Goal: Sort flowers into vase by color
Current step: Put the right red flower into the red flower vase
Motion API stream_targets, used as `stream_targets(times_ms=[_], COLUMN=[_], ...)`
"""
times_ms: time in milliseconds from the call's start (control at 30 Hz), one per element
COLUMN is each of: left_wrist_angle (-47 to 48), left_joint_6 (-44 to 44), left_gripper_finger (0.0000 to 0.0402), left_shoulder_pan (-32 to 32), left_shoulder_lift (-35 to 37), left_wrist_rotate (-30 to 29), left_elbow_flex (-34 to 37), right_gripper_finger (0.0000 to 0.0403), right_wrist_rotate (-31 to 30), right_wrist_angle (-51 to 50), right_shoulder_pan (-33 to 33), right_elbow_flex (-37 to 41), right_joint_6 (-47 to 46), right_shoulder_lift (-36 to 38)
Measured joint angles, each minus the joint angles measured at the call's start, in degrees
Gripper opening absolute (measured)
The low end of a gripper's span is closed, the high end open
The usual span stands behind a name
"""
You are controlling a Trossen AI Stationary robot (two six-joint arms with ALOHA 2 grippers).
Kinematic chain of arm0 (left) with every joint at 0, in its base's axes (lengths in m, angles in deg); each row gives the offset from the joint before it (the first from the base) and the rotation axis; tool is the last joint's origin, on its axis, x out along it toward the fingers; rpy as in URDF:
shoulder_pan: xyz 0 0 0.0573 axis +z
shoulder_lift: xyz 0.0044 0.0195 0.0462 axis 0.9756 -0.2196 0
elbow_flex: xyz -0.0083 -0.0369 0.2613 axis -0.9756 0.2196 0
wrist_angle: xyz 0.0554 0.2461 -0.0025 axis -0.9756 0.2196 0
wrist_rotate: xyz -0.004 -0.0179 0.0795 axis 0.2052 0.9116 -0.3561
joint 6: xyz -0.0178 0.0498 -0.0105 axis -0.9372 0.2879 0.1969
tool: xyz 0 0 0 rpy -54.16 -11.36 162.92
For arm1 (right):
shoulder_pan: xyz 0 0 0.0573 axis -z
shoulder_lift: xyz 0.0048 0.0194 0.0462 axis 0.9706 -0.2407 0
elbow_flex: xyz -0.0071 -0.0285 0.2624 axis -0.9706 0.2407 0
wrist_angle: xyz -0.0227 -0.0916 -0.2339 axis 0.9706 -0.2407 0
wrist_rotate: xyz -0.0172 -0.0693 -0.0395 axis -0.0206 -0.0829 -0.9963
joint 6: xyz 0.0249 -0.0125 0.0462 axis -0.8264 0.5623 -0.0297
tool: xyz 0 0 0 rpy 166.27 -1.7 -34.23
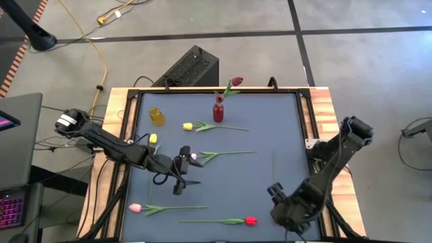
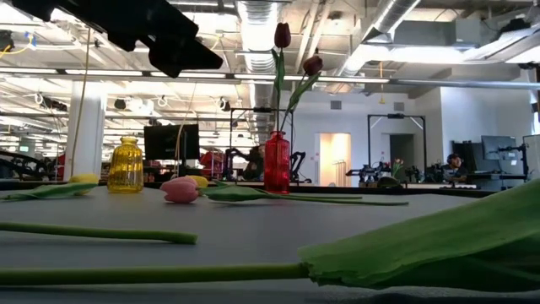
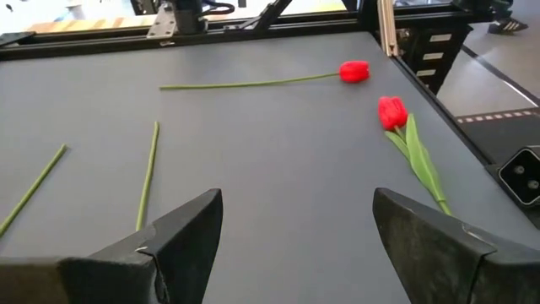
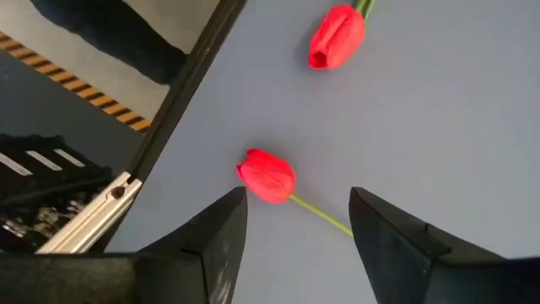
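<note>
The right gripper [image 4: 291,224], jaws apart and empty, hovers near the table's front edge over a red tulip [image 4: 267,176], light and floppy, best pinched on its thin stem.

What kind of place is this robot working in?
Most likely an open-plan lab or workshop: the low view shows exposed ceiling ducts, rows of monitors on desks, and a person seated at a workstation behind the table.
</note>
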Motion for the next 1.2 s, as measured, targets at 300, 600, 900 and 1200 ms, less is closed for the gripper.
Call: stream_targets(times_ms=[300, 600, 900, 1200], left_wrist_angle=[0.0, 0.0, -0.2, -0.8], left_joint_6=[0.7, 1.1, 0.6, 1.6], left_gripper_finger=[0.0295, 0.0295, 0.0295, 0.0295], left_shoulder_pan=[0.1, 2.4, 3.9, 3.9], left_shoulder_lift=[0.0, 0.0, 0.0, 0.0], left_wrist_rotate=[-3.0, -5.4, -5.4, -5.4], left_elbow_flex=[0.0, 0.0, 0.0, 0.0], right_gripper_finger=[0.0206, 0.0197, 0.0193, 0.0172], right_wrist_rotate=[0.3, 0.2, -2.6, -5.1], right_wrist_angle=[-1.8, -7.5, -11.6, -10.1], right_shoulder_pan=[-1.8, 0.0, 2.7, 4.0], right_elbow_flex=[0.0, 0.0, 0.0, 0.0], right_joint_6=[6.7, 28.3, 50.7, 57.9], right_shoulder_lift=[-5.8, -13.7, -20.0, -23.0])
